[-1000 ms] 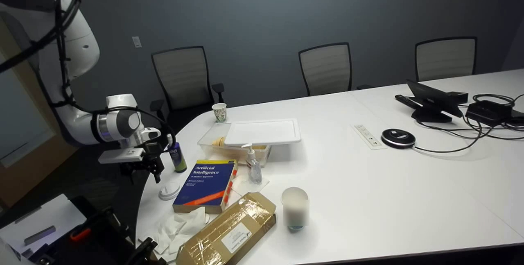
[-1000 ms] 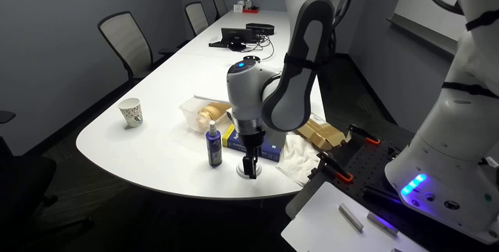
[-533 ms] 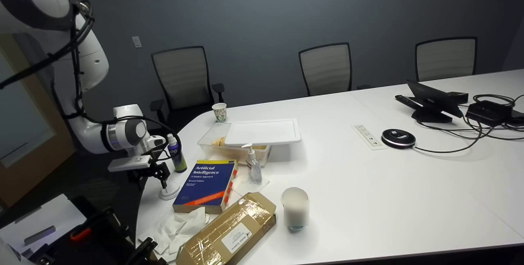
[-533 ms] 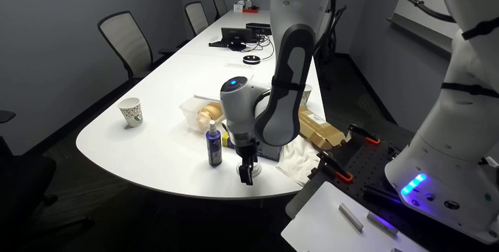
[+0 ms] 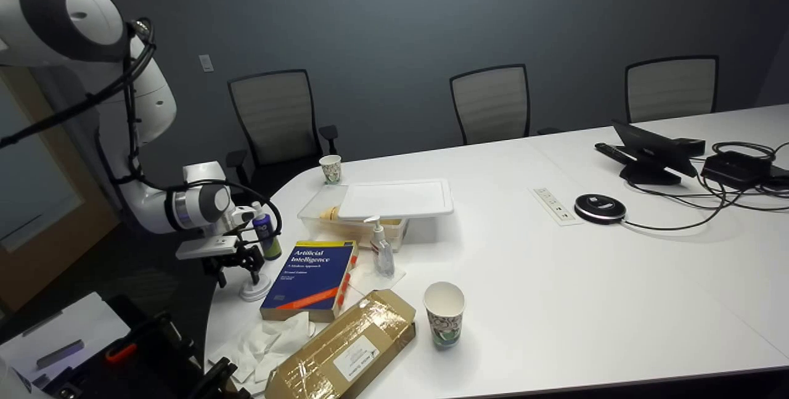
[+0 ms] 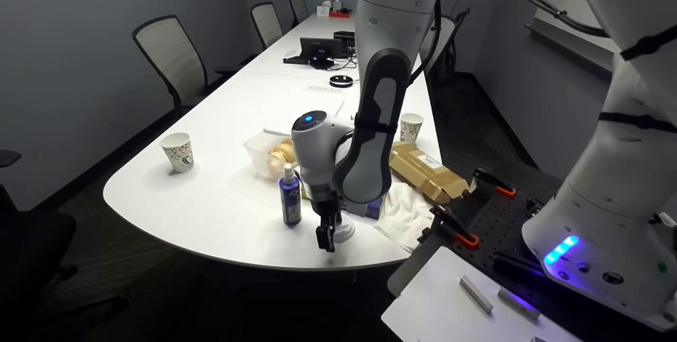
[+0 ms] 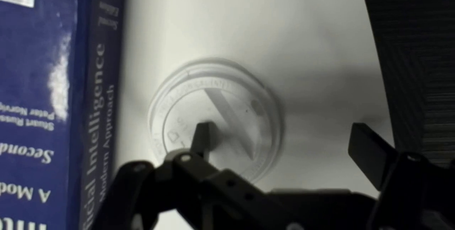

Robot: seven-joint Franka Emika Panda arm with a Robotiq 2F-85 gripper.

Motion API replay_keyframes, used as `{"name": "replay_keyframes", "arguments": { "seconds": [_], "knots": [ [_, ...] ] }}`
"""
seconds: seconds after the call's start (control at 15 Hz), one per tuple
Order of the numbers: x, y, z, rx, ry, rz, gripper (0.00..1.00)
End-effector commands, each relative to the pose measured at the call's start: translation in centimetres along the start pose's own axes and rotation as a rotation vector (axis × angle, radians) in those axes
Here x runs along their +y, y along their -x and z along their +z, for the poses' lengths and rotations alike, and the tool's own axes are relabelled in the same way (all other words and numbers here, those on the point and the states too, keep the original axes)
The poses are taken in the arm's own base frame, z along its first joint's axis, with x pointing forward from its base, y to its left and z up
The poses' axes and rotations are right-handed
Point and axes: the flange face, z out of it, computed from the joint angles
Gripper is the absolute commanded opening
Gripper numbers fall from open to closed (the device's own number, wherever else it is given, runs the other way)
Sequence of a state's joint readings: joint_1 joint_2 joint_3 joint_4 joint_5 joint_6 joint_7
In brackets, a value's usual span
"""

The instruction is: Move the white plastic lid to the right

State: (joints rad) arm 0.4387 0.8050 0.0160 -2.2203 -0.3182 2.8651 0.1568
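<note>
We note gripper lowered beside book, jaws wide apart, holding nothing. Round lid by book ungrasped; we judge reach nearly done, centring needed.

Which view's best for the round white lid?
The wrist view. It shows the round white lid close up from above, with its rim, lettering and diagonal band, though the gripper covers part. Both exterior views show the lid small and partly hidden by the gripper, no lettering visible.

Looks like smooth plastic on the rectangular white lid, glossy on the blue book, shiny brown cardboard on the long box.
</note>
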Motion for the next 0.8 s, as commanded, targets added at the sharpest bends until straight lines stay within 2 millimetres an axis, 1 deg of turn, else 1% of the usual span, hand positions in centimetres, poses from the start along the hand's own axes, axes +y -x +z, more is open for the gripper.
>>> {"name": "replay_keyframes", "arguments": {
  "seconds": [0.0,0.2,0.47,0.73],
  "knots": [
    [0.2,-0.4,-0.2,-0.010,-0.018,0.005,1.00],
    [0.3,-0.1,-0.6,-0.009,-0.020,0.031,1.00],
    [-0.2,0.1,-0.7,-0.034,-0.036,0.053,1.00],
    [-0.4,0.1,-1.3,-0.002,-0.017,0.070,1.00]
  ]
}}
